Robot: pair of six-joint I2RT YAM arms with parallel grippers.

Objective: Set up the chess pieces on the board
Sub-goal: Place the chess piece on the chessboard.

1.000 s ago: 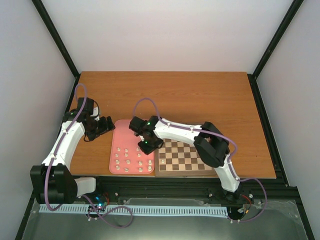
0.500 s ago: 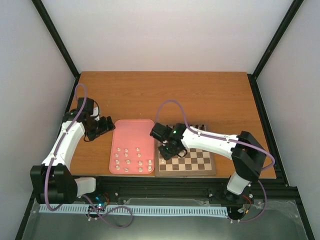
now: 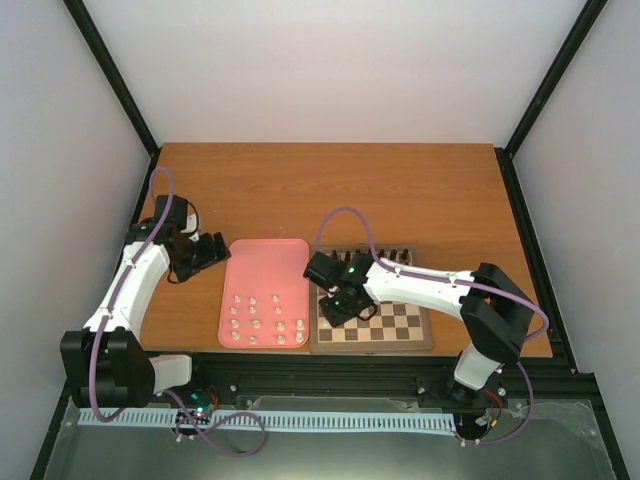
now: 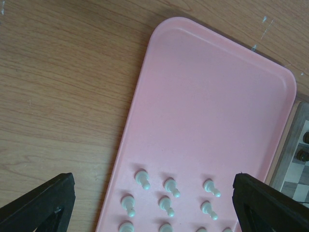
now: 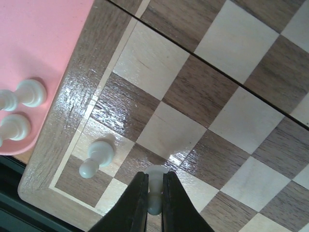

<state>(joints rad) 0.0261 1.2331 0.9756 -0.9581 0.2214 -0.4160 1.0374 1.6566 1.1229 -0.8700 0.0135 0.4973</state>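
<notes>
— Views first: what does the overhead one give?

— Both arms. The right hand [image 3: 340,305] is low over the near left corner of the board [image 3: 400,330]. The left hand [image 3: 205,250] is well apart from it, over the desk [image 3: 400,190] by the far left corner of the pink tray [image 3: 265,265]. It does not show whether either hand is closed.

— And the wrist cameras?

— The right one shows that hand clenched on one white piece [image 5: 155,183], with its fingers [image 5: 133,203] pinching the stem over the board's second-nearest row. The left one shows the left hand spread wide with nothing between its fingers and the tray below.

— Counts?

— Two white pieces on the board. One is held, and another [image 5: 94,158] stands on the square just beyond the corner one, just beside the fingers. On the tray, the left wrist view gives six whole ones [image 4: 171,186] in two rows of three, with the tops of more cut off at the frame's edge. Dark pieces [image 3: 385,252] line the board's far edge, beyond the right hand, and they are too small to count.
</notes>
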